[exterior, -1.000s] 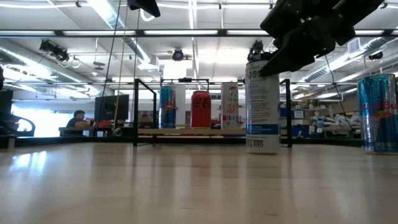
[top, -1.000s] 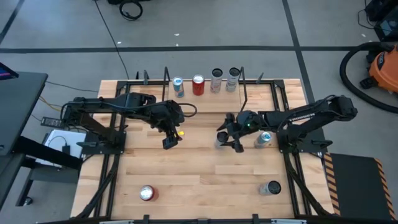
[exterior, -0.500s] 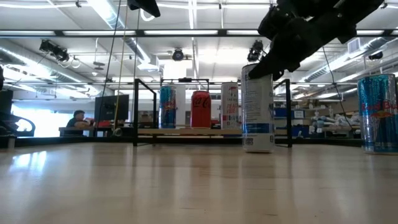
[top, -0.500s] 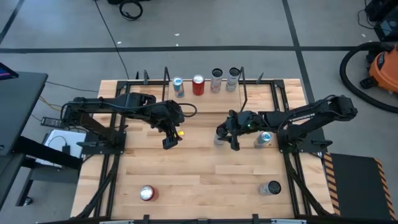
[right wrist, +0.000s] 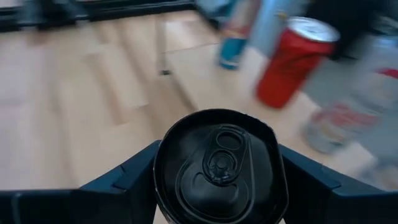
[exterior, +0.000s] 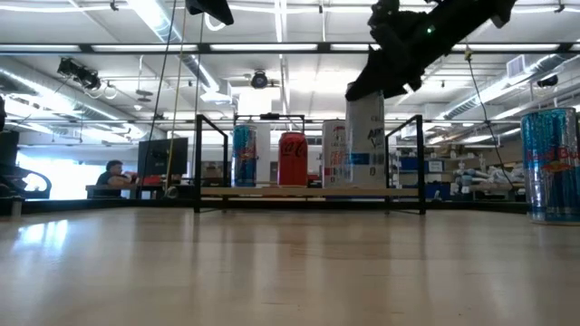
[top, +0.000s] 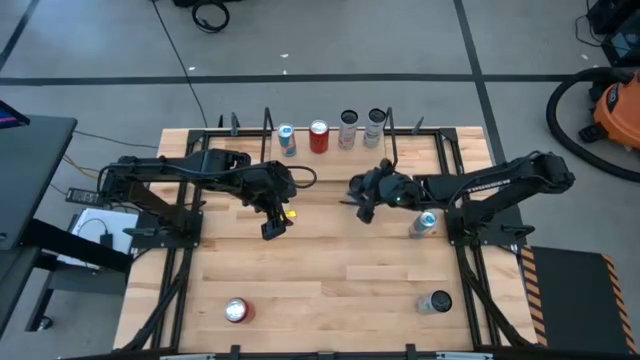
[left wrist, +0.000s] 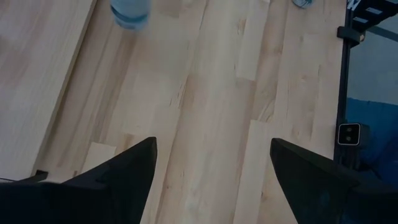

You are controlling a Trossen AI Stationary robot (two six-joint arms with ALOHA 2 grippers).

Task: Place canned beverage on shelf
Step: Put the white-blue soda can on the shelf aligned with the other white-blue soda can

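The canned beverage (exterior: 366,140), a white can with a black top (right wrist: 217,165), is clamped in the right hand (top: 366,196) and hangs clear of the desk (top: 320,270), upright or nearly so in the low view. From above it sits under the right hand, just in front of the shelf (top: 330,160) and toward the shelf's right end. The right hand's fingers (right wrist: 127,171) press against both sides of the can's rim.

The shelf stands at the middle of the desk's far edge, and on it four cans stand in a row: a blue and silver can (top: 287,140), a red can (top: 318,136), and two pale cans (top: 347,129) (top: 375,127) at the right end.

Another blue and silver can (top: 424,224) stands on the desk near the right edge, below the right arm. A dark-topped can (top: 436,301) stands near the front right corner and a red can (top: 236,311) near the front left.

The left hand (top: 272,226) hovers left of centre over the desk, its fingers (left wrist: 118,177) parted with nothing between them.
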